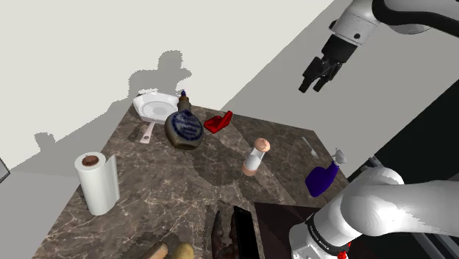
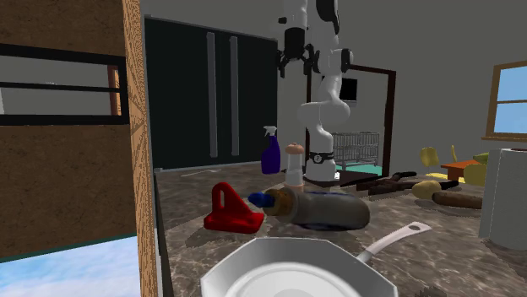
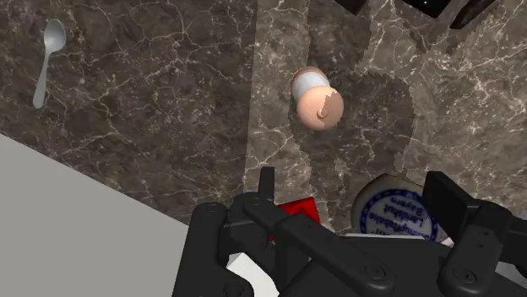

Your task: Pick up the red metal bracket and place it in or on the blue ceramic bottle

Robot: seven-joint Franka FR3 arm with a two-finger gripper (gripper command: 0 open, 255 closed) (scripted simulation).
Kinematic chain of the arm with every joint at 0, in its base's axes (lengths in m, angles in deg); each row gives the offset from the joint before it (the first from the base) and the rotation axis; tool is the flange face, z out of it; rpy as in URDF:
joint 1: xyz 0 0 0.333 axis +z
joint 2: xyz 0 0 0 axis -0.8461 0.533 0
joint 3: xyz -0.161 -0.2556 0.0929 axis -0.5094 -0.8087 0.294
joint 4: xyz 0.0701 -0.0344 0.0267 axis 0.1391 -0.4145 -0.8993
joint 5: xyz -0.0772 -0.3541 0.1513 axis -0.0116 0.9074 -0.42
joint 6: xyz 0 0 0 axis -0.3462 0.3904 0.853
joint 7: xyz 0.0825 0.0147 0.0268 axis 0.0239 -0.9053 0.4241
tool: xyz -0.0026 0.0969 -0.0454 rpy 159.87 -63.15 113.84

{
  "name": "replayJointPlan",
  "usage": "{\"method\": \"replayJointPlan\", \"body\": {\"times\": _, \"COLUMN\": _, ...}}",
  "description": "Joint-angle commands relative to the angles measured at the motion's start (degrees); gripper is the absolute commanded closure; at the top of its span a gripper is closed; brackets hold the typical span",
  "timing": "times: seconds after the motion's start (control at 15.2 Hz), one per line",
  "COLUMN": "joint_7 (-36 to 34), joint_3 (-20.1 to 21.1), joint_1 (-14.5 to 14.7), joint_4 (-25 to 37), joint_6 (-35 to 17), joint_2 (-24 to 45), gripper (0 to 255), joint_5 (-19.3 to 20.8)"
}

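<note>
my gripper point(image 1: 311, 87) hangs high, spread wide. the red bracket point(image 1: 219, 122) lies just beside the bottle point(image 1: 184, 129), so i might bump that.

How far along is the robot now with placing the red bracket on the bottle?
Nothing looks done yet: the red bracket rests on the table beside the bottle, which lies on its side. In hand: nothing; the gripper hangs open, high above the table. Left: descend, grasp the bracket, carry it to the bottle.
</note>
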Motion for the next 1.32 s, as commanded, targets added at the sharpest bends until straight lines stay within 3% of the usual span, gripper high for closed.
{"method": "replayJointPlan", "body": {"times": 0.0, "joint_7": 0.0, "joint_3": 0.0, "joint_1": 0.0, "joint_4": 0.0, "joint_6": 0.0, "joint_2": 0.0, "gripper": 0, "joint_5": 0.0}}
{"method": "replayJointPlan", "body": {"times": 0.73, "joint_7": -24.2, "joint_3": 10.1, "joint_1": -4.3, "joint_4": -7.4, "joint_6": -22.4, "joint_2": 12.7, "gripper": 0, "joint_5": -2.5}}
{"method": "replayJointPlan", "body": {"times": 1.25, "joint_7": -43.2, "joint_3": 16.2, "joint_1": -8.6, "joint_4": -4.7, "joint_6": -36.3, "joint_2": 28.6, "gripper": 0, "joint_5": 1.0}}
